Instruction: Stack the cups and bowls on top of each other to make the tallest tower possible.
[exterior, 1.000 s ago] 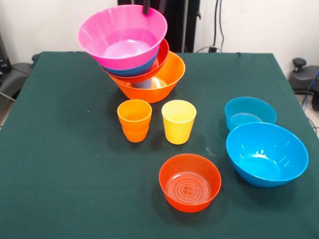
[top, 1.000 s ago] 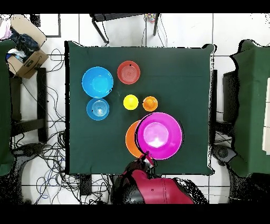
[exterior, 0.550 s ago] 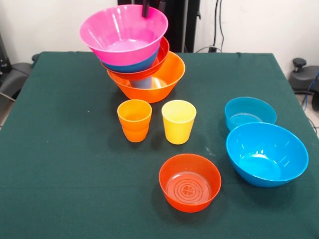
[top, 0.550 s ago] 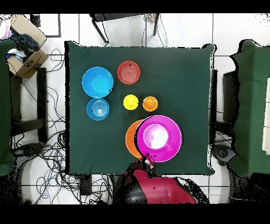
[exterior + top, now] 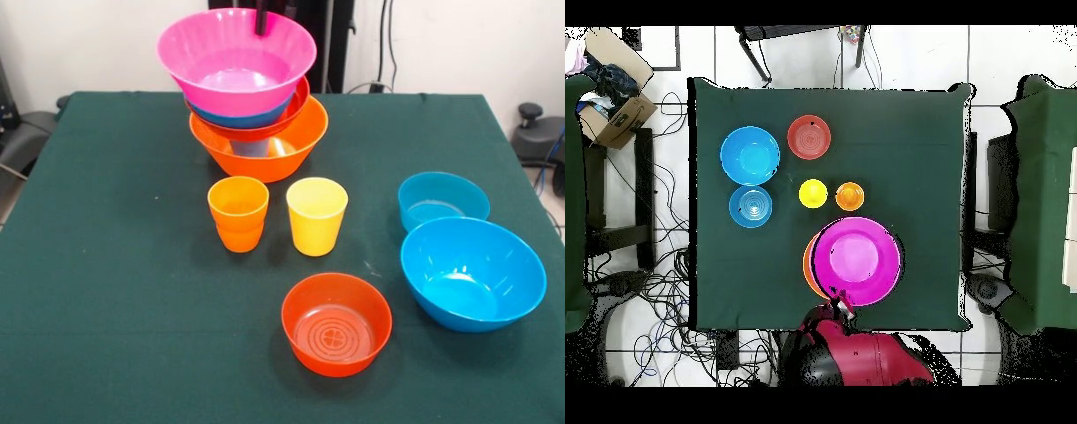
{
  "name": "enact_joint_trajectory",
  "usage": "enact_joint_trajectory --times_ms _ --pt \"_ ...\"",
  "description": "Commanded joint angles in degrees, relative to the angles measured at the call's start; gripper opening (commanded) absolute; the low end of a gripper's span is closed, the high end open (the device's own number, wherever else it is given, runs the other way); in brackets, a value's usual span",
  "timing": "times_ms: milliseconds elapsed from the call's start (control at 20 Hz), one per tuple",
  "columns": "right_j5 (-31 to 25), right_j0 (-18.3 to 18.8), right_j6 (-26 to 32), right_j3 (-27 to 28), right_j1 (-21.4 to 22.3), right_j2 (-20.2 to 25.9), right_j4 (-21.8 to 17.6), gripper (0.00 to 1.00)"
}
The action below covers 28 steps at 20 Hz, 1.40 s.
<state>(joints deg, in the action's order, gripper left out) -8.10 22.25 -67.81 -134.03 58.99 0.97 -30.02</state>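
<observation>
The tower at the back of the table has the big orange bowl [image 5: 265, 152] [image 5: 808, 268] as base, with a red-orange bowl [image 5: 297, 101] and a blue bowl [image 5: 237, 119] nested in it. On top sits the big pink bowl [image 5: 237, 62] [image 5: 857, 260], almost level. My gripper [image 5: 262, 18] [image 5: 837, 298] is open at its far rim. In front stand the orange cup [image 5: 238, 213] [image 5: 850, 196] and the yellow cup [image 5: 316, 215] [image 5: 813, 193]. A blue cup is partly visible.
On the green table [image 5: 106, 265], a red-orange bowl [image 5: 336, 323] [image 5: 809, 137] lies near the front. A large blue bowl [image 5: 472, 274] [image 5: 750, 155] and a smaller blue one [image 5: 442, 200] [image 5: 751, 206] sit at the right. A cardboard box [image 5: 610, 100] stands off the table.
The pink bowl has shifted right in the front view, over the middle of the pile, and has gone from tilted to nearly level. The loose cups and bowls have not moved.
</observation>
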Motion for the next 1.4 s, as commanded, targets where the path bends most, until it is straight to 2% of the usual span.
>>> enact_joint_trajectory --times_ms 50,100,550,600,650,700,1400 --pt "-4.4 -2.7 -9.3 -1.2 -2.6 5.6 3.6 1.0" --pt "-3.6 -0.9 -8.5 -1.0 -3.5 5.2 2.5 1.0" --pt "-4.5 -0.2 -7.6 -1.5 -2.2 5.6 3.2 1.0" --pt "-3.4 2.8 -6.4 -2.6 -2.2 5.3 1.5 1.0" --pt "-3.2 3.2 -6.3 -2.7 -2.3 5.2 1.2 1.0" --pt "-4.5 -0.2 -7.7 -0.4 -3.3 5.6 3.1 1.0" --pt "-5.3 -2.0 -8.7 1.3 -5.0 5.6 4.6 1.0"
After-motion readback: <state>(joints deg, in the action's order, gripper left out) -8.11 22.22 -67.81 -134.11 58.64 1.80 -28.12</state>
